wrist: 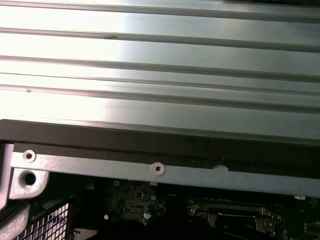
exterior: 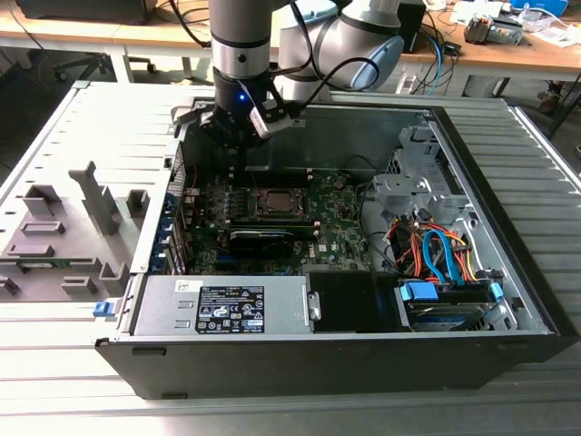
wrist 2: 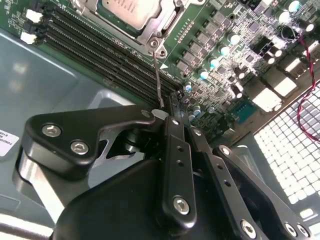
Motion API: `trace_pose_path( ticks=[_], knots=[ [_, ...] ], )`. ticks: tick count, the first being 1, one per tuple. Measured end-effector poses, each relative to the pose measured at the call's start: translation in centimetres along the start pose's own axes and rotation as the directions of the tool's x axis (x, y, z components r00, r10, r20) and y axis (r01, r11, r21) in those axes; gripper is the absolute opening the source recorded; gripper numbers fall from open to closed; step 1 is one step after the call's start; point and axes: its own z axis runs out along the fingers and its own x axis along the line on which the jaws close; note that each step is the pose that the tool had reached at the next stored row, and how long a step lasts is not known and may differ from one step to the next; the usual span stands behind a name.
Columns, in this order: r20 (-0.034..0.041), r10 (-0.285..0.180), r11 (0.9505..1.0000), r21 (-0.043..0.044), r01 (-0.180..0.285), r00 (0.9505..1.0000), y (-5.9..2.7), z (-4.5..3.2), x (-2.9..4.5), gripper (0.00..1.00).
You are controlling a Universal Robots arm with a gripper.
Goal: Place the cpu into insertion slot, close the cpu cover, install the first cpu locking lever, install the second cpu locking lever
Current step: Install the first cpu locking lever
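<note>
Cpu (wrist 2: 131, 8) seen seated in insertion slot, cpu cover (wrist 2: 162, 27) framing it. Pincer (wrist 2: 167, 107) judged closed, nothing held, near thin locking lever (wrist 2: 158, 80). Risk: pincer slipping off lever, scraping motherboard (wrist 2: 225, 55).

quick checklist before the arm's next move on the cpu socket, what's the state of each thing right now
1. cpu seated in the insertion slot: ok, its silvery top lies flat inside the frame in the second wrist view.
2. cpu cover closed over the chip: ok, the frame appears to lie down around it.
3. Locking lever latched: not ok, a thin wire lever stands free beside the socket corner.
4. Second lever: cannot tell.
5. gripper position: ok, its tips sit close by that lever's free end.
6. Contact between gripper and lever: cannot tell.
</note>
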Motion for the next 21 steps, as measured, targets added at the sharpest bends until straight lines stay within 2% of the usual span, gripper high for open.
trace_pose_path(
  ticks=[9,18,20,21],
  knots=[
    [-0.0002,-0.002,1.0,0.0009,0.002,1.0,-0.01,0.0,-0.58,0.11],
    [-0.0002,-0.002,1.0,0.001,0.002,1.0,-0.02,-0.01,-0.77,0.11],
    [-0.0002,-0.002,1.0,0.0009,0.002,1.0,-0.08,-0.01,-1.47,0.11],
    [-0.0002,-0.002,1.0,0.001,0.002,1.0,-0.09,-0.01,-1.48,0.11]
  ],
)
